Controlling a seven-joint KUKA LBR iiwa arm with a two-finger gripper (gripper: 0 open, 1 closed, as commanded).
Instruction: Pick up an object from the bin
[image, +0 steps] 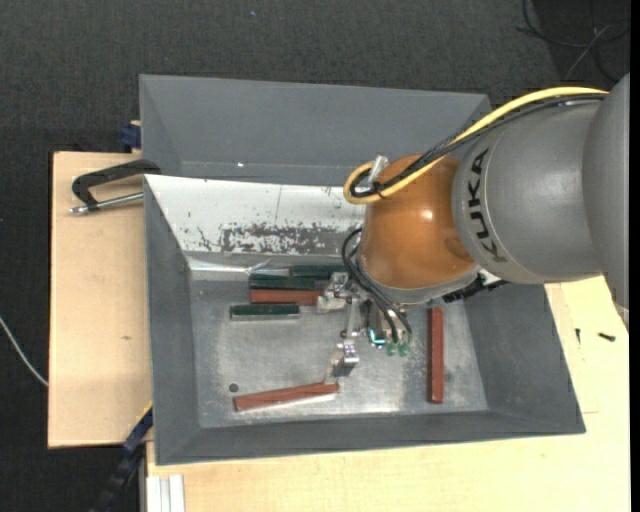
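Note:
My gripper hangs low over the middle of the bin floor, open, with nothing between its fingers. One fingertip is just above the right end of a long red-brown bar lying along the front of the bin. The other fingertip is at the right end of a short red-brown bar. A dark green bar lies just in front of that short bar, left of the gripper.
Another dark green bar lies against the back wall behind the short red-brown one. A red-brown bar lies lengthwise near the right wall. The arm's orange cover hangs over the bin's right middle.

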